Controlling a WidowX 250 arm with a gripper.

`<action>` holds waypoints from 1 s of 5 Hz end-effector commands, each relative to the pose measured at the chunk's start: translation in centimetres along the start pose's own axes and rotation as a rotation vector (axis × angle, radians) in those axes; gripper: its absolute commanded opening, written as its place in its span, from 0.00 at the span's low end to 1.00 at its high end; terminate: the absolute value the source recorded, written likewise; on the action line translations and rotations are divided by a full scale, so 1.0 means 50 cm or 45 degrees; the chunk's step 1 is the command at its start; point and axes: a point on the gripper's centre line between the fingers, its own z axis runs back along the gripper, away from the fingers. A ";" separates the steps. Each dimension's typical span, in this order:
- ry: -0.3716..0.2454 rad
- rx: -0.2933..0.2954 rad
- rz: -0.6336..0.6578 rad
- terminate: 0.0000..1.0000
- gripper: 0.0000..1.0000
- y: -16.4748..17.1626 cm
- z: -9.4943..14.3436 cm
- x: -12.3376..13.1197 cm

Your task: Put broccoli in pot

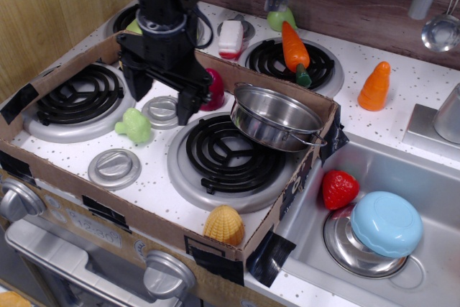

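The broccoli (134, 126) is a pale green lumpy toy lying on the stovetop between the left burner and a grey knob. The pot (277, 118) is a shiny steel pot tilted against the right cardboard wall, over the far edge of the front burner. My black gripper (159, 95) hangs open and empty above the stovetop, just up and right of the broccoli, its fingers straddling a grey knob (164, 109). It touches neither broccoli nor pot.
A cardboard wall (43, 84) rings the stove. A dark red toy (214, 89) sits behind the gripper, a yellow corn (223, 225) on the front wall. Carrots (294, 48) lie at the back. The sink (424, 177) holds a strawberry (338, 188) and a blue-domed bowl (385, 225).
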 end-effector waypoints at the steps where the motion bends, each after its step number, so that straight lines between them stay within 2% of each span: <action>1: -0.017 -0.023 0.020 0.00 1.00 0.067 -0.002 -0.013; 3: -0.026 -0.031 0.032 0.00 1.00 0.094 -0.026 -0.016; 5: 0.001 -0.079 -0.009 0.00 1.00 0.077 -0.049 0.005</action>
